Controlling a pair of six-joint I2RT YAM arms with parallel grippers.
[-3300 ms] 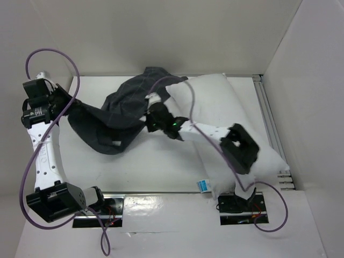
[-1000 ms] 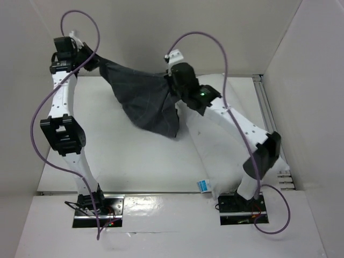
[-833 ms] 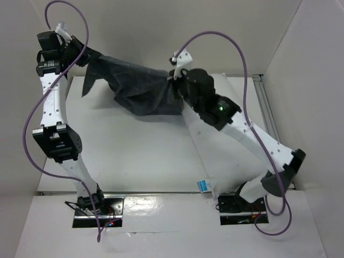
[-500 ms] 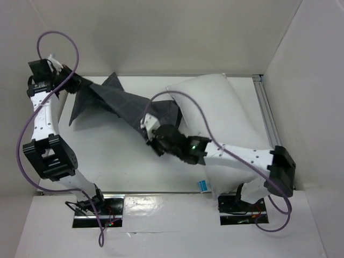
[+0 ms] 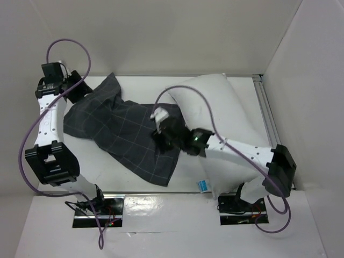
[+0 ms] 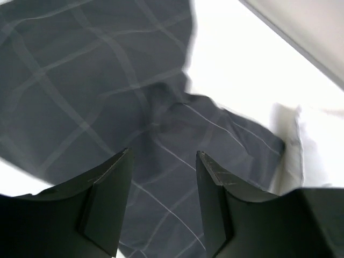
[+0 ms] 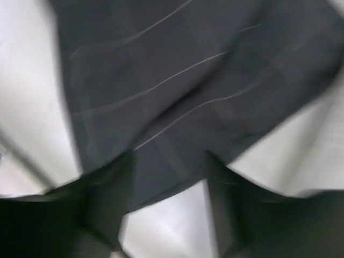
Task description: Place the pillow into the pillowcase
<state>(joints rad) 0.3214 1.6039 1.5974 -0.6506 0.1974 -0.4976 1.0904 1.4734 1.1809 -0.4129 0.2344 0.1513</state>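
Observation:
The dark grey checked pillowcase (image 5: 126,137) lies spread out flat on the white table, from the far left corner down to the near middle. Its right edge meets the plump white pillow (image 5: 226,107), which lies along the right side. My left gripper (image 5: 80,88) hovers over the pillowcase's far left corner. It is open in the left wrist view (image 6: 163,156), with only the cloth (image 6: 97,86) below the gap. My right gripper (image 5: 160,129) hangs over the cloth's right edge beside the pillow. Its view is blurred, but its fingers stand apart (image 7: 169,161) over the pillowcase (image 7: 177,70).
White walls close in the table at the back, left and right. A metal rail (image 5: 269,123) runs along the right side. A small blue and white tag (image 5: 204,185) shows at the pillow's near corner. The arm bases (image 5: 97,207) sit at the near edge.
Both grippers have opened and let go of the pillowcase. It dropped from its stretched, lifted hang and now lies spread flat. The right arm swung down and left.

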